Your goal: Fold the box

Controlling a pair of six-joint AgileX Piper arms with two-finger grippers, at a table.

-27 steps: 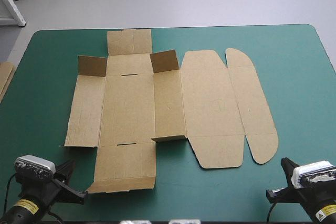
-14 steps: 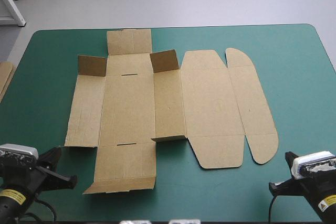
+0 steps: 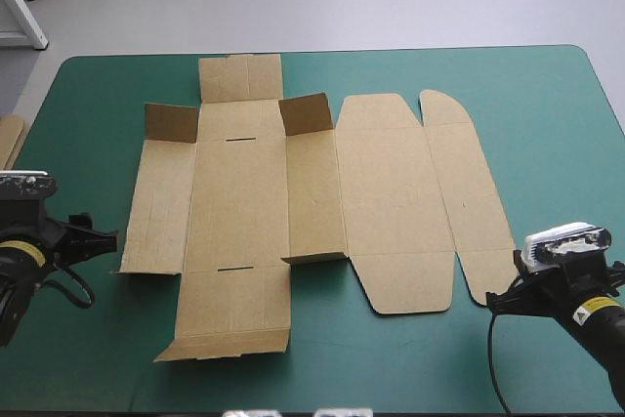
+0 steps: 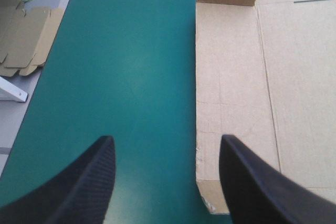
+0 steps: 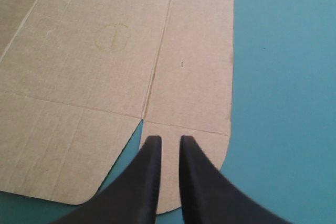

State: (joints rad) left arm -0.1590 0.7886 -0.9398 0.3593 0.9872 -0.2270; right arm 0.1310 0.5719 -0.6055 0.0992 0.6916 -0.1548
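Teal-green table cover [image 3: 566, 144] is carrying the box [image 3: 391, 183], a cut sheet of brown board, which is lying unfolded across the middle of the table, reaching from close to the far edge toward the near edge. Most panels are lying flat. Two small brown end flaps [image 3: 306, 112] toward the far edge are standing up, and the panel closest to the near edge is curling slightly at its lip. The left gripper [image 4: 166, 140], a pair of broad black fins, is hovering with its jaws standing wide apart, one finger over bare cover and the other over the long wall panel [image 4: 231, 87] on the side of the table's left edge, by that panel's near corner. The right gripper [image 5: 169, 140] is hanging over the rounded tab [image 5: 207, 142] at the sheet's corner toward the table's right and near edges. Its jaws are drawn almost together with only a slit between them and, as far as can be judged, are clamping nothing. An edge of more brown board [image 3: 10, 144] is showing at the table's left edge. The sheet is likely handling as light and stiff across each panel yet giving readily at the scored creases, and on the smooth cover it is probably sliding when pushed. Sensible holds are the free outer edges: the wall panel's long edge and the rounded tab.
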